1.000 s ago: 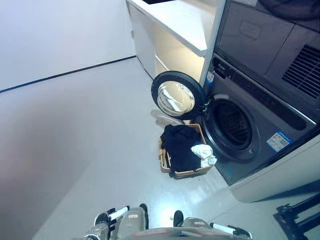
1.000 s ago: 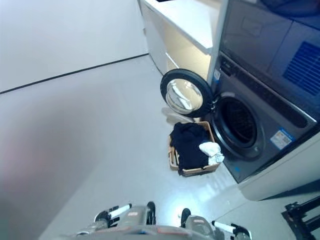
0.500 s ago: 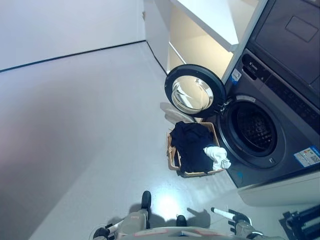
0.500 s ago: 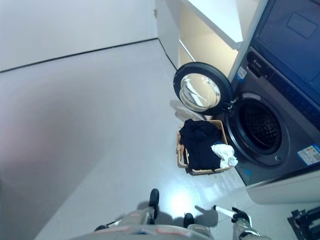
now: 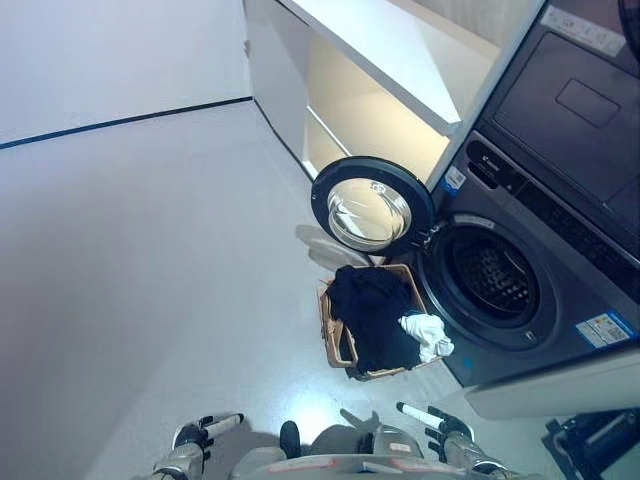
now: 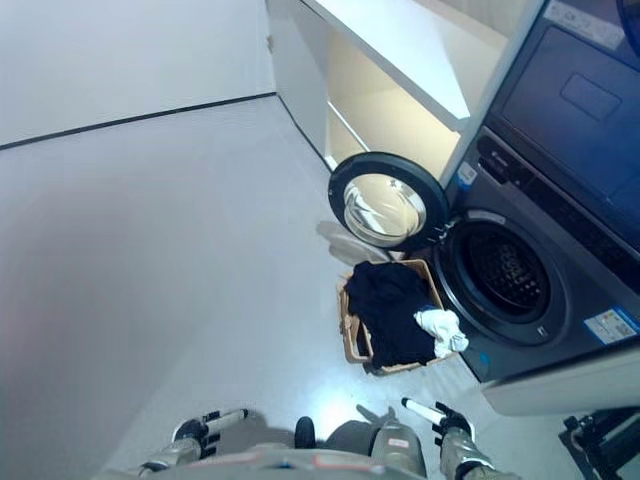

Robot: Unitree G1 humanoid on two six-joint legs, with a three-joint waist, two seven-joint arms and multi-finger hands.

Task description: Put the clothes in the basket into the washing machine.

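A wooden basket (image 5: 334,336) stands on the floor in front of the washing machine (image 5: 520,300). It holds a black garment (image 5: 370,312) and a white cloth (image 5: 425,333) at its right side. The machine's round door (image 5: 371,209) hangs open to the left and the drum opening (image 5: 487,280) shows. My left hand (image 5: 200,433) is low at the bottom left and my right hand (image 5: 430,423) at the bottom right, both far from the basket with straight fingers, holding nothing.
A white cabinet with a counter top (image 5: 375,50) stands behind the open door. The door's shadow (image 5: 325,248) lies on the floor under it. A dark frame (image 5: 590,440) stands at the bottom right. Light floor stretches to the left.
The whole picture has shifted, so the camera moved. My left hand now shows at the bottom left. The basket and clothes lie as before.
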